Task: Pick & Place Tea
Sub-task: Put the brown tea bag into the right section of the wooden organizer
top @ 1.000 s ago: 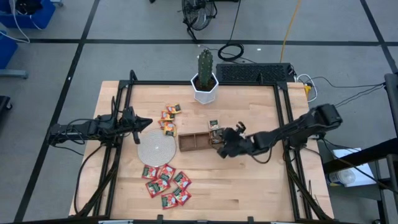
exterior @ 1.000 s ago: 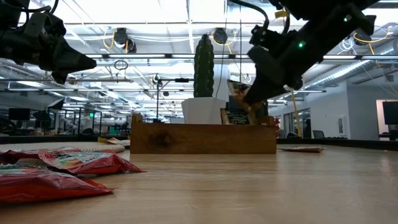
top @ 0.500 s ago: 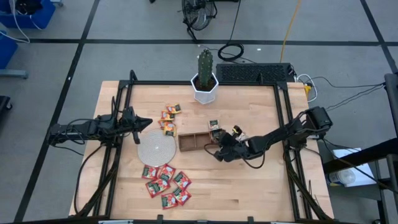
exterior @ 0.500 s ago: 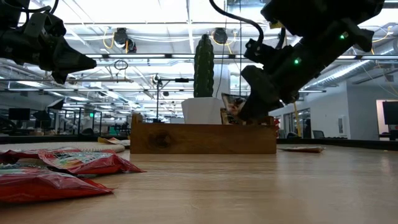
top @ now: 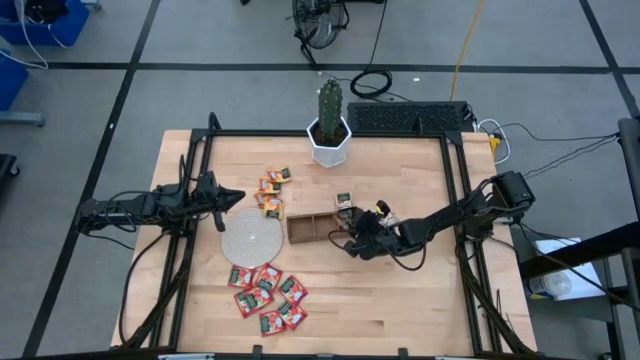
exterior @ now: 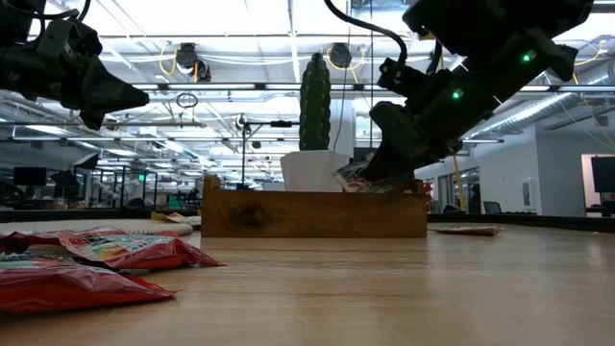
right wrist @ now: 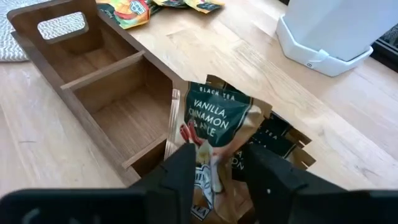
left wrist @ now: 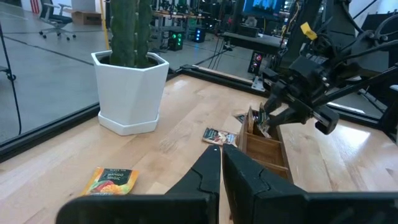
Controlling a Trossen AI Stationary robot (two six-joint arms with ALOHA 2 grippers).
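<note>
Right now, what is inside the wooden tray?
In the wooden tray, the two compartments nearest the handle hole look bare. The end compartment holds whitish tea sachets with dark print, right under the right gripper. Its floor is covered by them.

Whitish dark-printed sachet [right wrist: 219,127], brown wooden tray [right wrist: 93,74], red-green sachets [top: 268,295], orange-yellow sachets [top: 271,190]

Overhead, table-level, two wrist views
</note>
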